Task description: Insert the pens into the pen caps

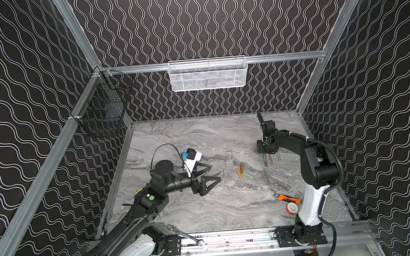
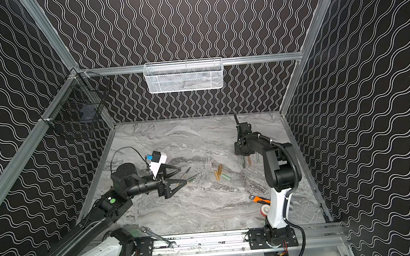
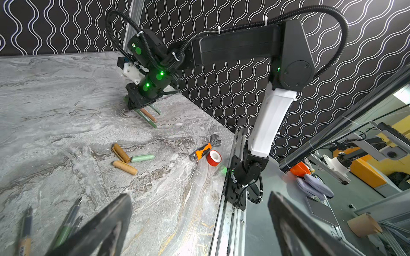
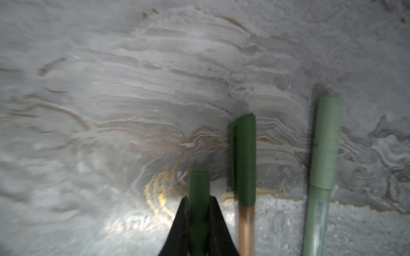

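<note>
**Gripping a dark green cap at the far right of the worktop**

The right hand (image 4: 198,200) is pinched narrow on a dark green cap (image 4: 199,184), whose rounded end pokes out past the fingertips. The fingers hide whatever lies behind the cap. In both top views this hand points down at the far right part of the grey marbled worktop (image 1: 205,208).

Two capped pens lie just beside the held cap and parallel to it. One is a tan pen (image 4: 245,226) with a dark green top. The other is a pale green pen (image 4: 326,155), capped in the same pale green.

The left hand (image 2: 183,175) is turned on its side high over the left-centre of the worktop. Its jaws are spread wide and hold nothing. Uncapped pens (image 2: 193,177) with thin dark tips lie on the worktop below its fingertips.

Between the two hands, three loose caps lie in a tight cluster near the middle. They are two tan caps (image 1: 241,167) and one pale green cap (image 1: 248,175).

An orange-handled wrench (image 1: 285,198) and a red-and-white tape roll (image 1: 292,208) lie close together by the right arm's base. A steel wrench (image 1: 184,232) rests at the front rail.
</note>
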